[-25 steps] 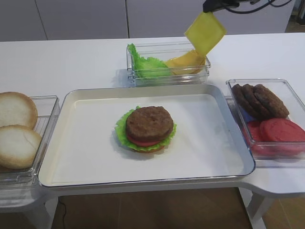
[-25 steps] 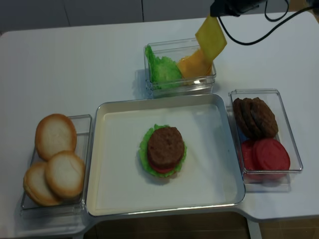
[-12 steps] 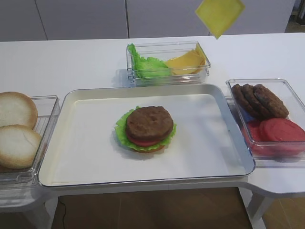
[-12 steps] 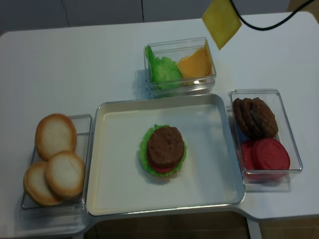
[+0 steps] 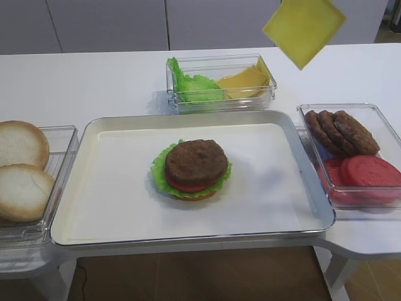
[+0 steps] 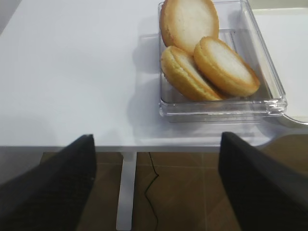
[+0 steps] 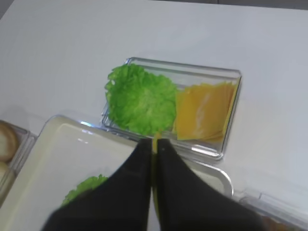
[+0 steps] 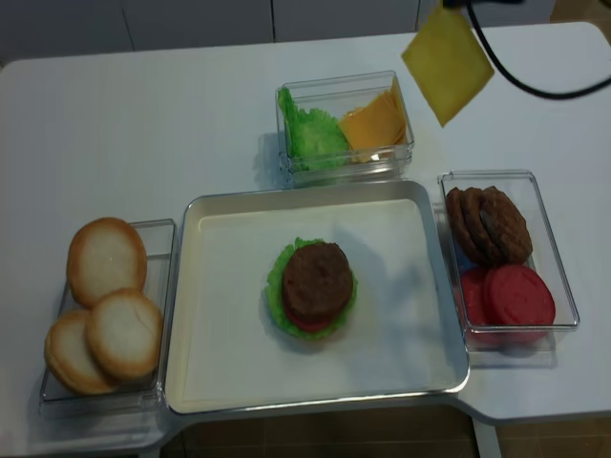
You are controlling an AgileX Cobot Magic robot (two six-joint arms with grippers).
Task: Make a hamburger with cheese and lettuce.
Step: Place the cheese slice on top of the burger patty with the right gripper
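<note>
Left to right: bun box (image 5: 37,188) at 9 o'clock of the tray (image 5: 113,213), three pale halves, untouched; left gripper (image 6: 154,183) hangs off the table edge beside it, fingers spread wide, holding nothing. Hamburger (image 5: 191,169) sits mid-tray, patty on top, no cheese yet. Change over the last second: the cheese (image 5: 305,30) has come up out of the lettuce/cheese box (image 5: 219,100) and drifted right; it now hangs high in the air at about 1 o'clock of the hamburger, well apart from it. Pick looks done; carry and placement remain. Right gripper (image 7: 154,144) is clamped on the slice, which is edge-on and barely visible in the wrist view. Its arm is cut off in both overhead views. Lettuce (image 7: 139,98) remains in the box.
</note>
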